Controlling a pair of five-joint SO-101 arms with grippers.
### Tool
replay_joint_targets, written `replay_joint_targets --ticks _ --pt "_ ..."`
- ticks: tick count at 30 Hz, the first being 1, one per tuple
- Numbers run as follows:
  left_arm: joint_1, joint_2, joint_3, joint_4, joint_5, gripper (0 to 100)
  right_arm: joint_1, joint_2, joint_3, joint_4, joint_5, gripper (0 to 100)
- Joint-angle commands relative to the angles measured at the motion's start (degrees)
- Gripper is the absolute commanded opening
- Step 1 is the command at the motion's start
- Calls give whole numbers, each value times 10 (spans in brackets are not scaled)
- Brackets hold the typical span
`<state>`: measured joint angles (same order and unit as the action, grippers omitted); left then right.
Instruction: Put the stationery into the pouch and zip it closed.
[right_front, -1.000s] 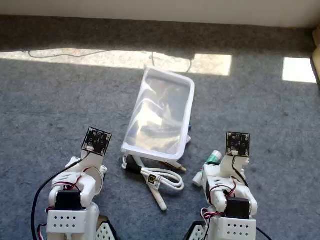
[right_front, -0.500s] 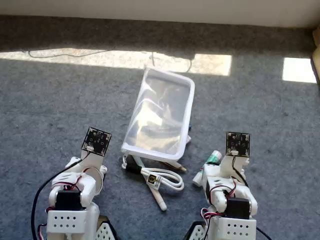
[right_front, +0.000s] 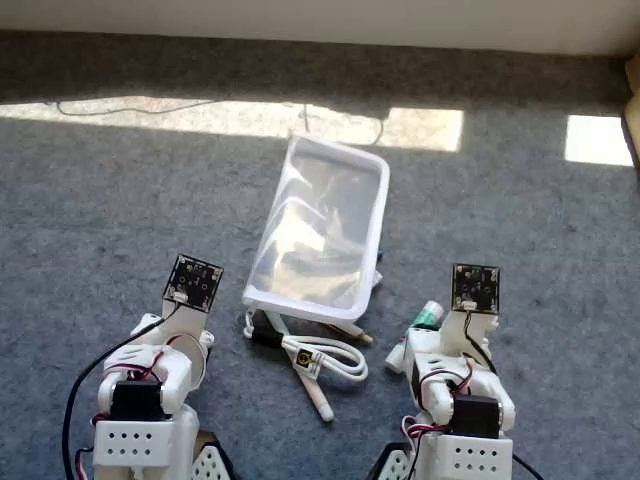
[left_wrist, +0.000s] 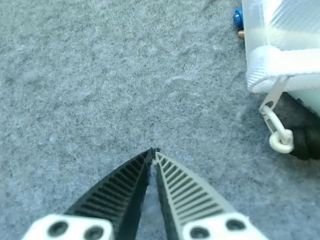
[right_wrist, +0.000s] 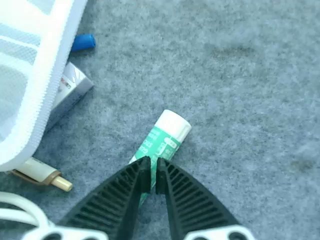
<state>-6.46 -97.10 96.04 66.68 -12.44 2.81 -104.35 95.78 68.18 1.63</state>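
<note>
A clear mesh pouch (right_front: 320, 230) with white trim lies flat on the grey carpet between the two arms. At its near edge lie a white pen (right_front: 318, 392), a looped white cord (right_front: 330, 355) and a black item (right_front: 265, 330). My left gripper (left_wrist: 153, 151) is shut over bare carpet, beside the pouch's corner (left_wrist: 280, 50) and its white zipper pull (left_wrist: 276, 131). My right gripper (right_wrist: 152, 172) is slightly open just above a green and white glue stick (right_wrist: 164, 141), which lies on the carpet. A silver box (right_wrist: 70, 92), a blue cap (right_wrist: 82, 42) and a beige pen (right_wrist: 42, 175) poke out from under the pouch's edge (right_wrist: 35, 75).
The left arm (right_front: 190, 285) and the right arm (right_front: 472, 290) sit folded back near the front. A bright strip of sunlight (right_front: 200, 115) crosses the carpet behind the pouch, with a thin cable (right_front: 120, 106) lying along it. Open carpet lies to both sides.
</note>
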Motion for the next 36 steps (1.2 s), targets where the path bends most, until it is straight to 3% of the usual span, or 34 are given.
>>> replay_joint_targets --ticks 1,12,15,22,29,36 --pt "-5 0 14 4 4 7 5 -11 69 -11 -1 29" --pt "-5 0 14 4 4 7 47 -11 -102 -83 -1 29" --pt "-5 0 14 4 4 7 30 -11 -151 -87 4 31" --pt "-5 0 14 4 4 7 -20 -11 -234 -85 98 31" --pt "-5 0 14 4 4 7 -62 0 -311 -83 105 32" --pt "-5 0 14 4 4 7 -106 143 -382 -82 105 33"
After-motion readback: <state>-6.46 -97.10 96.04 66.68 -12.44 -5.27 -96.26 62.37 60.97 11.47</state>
